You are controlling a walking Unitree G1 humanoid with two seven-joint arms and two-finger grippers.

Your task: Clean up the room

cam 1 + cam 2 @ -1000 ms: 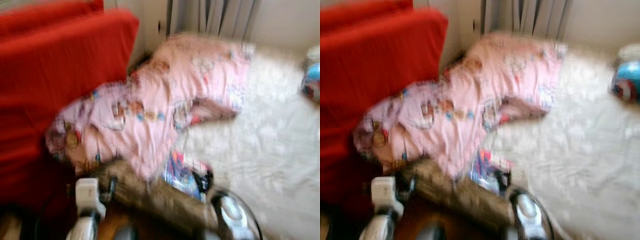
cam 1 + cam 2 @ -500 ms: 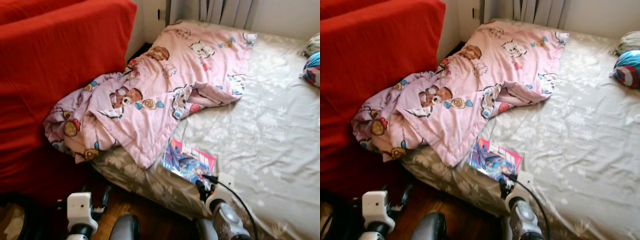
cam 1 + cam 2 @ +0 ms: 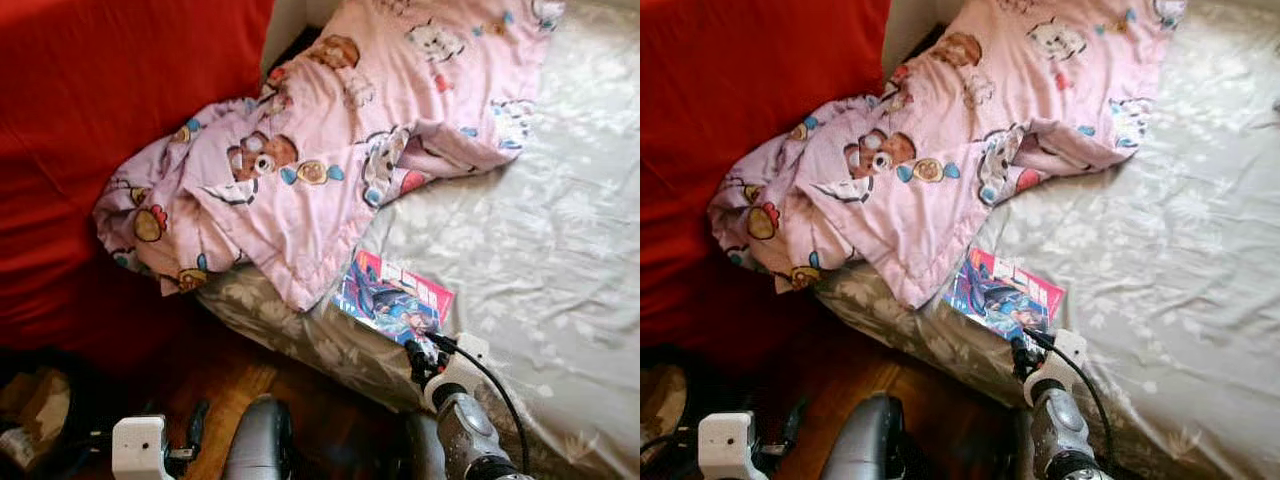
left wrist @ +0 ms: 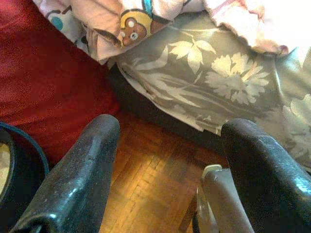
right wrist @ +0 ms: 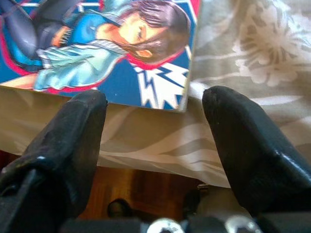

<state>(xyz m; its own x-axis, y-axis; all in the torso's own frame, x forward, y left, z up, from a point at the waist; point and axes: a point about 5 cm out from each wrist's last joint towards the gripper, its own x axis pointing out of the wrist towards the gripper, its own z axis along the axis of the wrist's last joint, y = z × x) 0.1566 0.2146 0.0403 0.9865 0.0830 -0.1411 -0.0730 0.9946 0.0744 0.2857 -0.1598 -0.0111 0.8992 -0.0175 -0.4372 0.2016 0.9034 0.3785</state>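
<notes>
Comic book [image 3: 393, 301], brightly printed in blue and pink, is seen lying flat near the edge of the bed [image 3: 560, 260], just beside the lower corner of the pink cartoon-printed blanket [image 3: 330, 150], which is heaped over the bed's near corner and spills toward the red sofa [image 3: 90, 120]. The right gripper [image 3: 422, 355] is held low at the bed's edge, just short of the comic; in the right wrist view its two black fingers [image 5: 68, 141] are spread wide, with nothing between them and the comic's nearest corner [image 5: 182, 104] lying just ahead of the gap. The left gripper [image 4: 170, 170] is held down over the wooden floor [image 4: 146, 170] beside the bed, likewise parted and empty.

The step in hand is judged to be the approach to the comic. A short advance would be needed next, so that the overhanging cover edge is brought between the fingers before they are closed; the thin, flat cover may be pushed along the sheet rather than caught.
</notes>
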